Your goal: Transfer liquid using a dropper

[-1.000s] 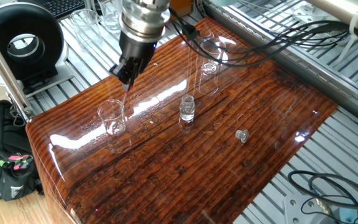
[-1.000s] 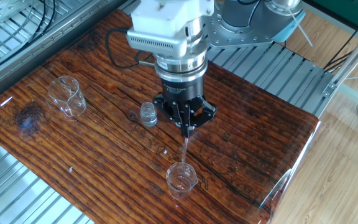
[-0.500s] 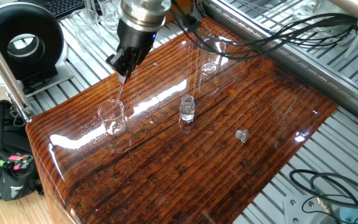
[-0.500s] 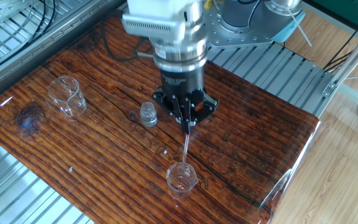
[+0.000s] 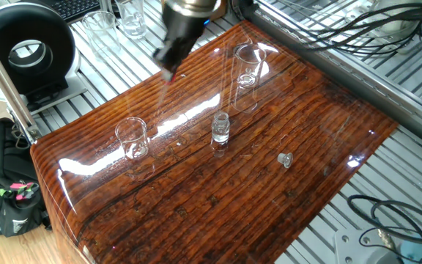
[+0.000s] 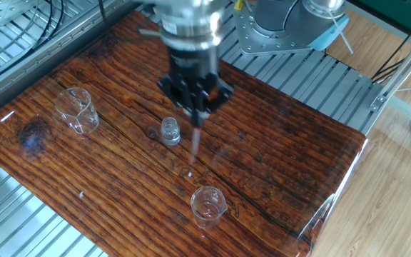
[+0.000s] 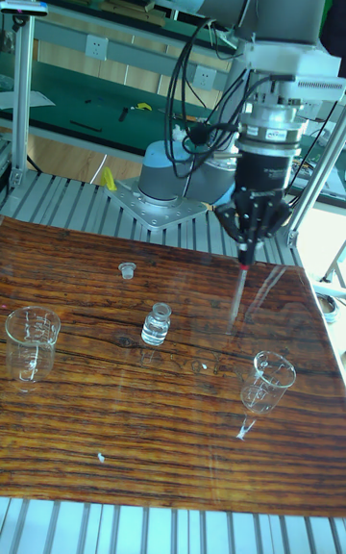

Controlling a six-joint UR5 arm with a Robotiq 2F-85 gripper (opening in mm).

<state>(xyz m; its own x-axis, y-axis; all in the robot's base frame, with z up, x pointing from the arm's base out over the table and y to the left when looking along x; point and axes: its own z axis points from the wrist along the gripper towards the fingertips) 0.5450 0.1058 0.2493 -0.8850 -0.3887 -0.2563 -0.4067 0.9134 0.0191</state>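
Observation:
My gripper [image 6: 197, 120] [image 7: 246, 254] [image 5: 169, 67] is shut on the red bulb of the dropper [image 7: 237, 299], whose thin clear tube [image 6: 194, 146] hangs straight down, clear of the tabletop. The tube's tip is in the air between the small glass vial [image 6: 170, 130] [image 7: 157, 323] [image 5: 220, 128] and the small beaker [image 6: 207, 203] [image 7: 269, 376] [image 5: 132, 138]. It is inside neither of them. The liquid is too faint to make out in the tube or the glassware.
A larger beaker [image 6: 75, 109] [image 7: 29, 338] [image 5: 246, 77] stands at the far side of the wooden table [image 6: 291, 164]. A small loose cap [image 5: 285, 159] [image 7: 125, 270] lies on the wood. Cables and the arm's base [image 7: 168, 193] sit beyond the table.
The gripper rose and moved away from the small beaker toward the vial. The dropper came with it, so its tip no longer hangs over the beaker.

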